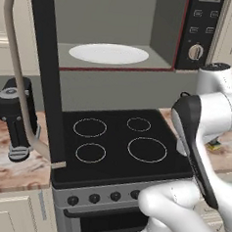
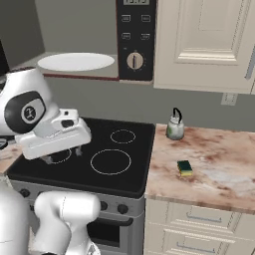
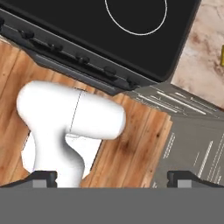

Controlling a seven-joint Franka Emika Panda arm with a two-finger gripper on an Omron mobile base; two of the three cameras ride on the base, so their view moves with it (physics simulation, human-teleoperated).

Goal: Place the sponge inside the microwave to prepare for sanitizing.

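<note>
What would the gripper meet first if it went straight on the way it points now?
Probably the robot's own white body, then the wooden floor before the stove. The open gripper points down; depth is unclear.

Marbled stone counter (image 2: pixel 214 164), glossy black stovetop (image 2: pixel 94 149), wood floor (image 3: pixel 131 148).

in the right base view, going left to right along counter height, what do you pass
gripper over the stove → kettle → sponge on the counter
</note>
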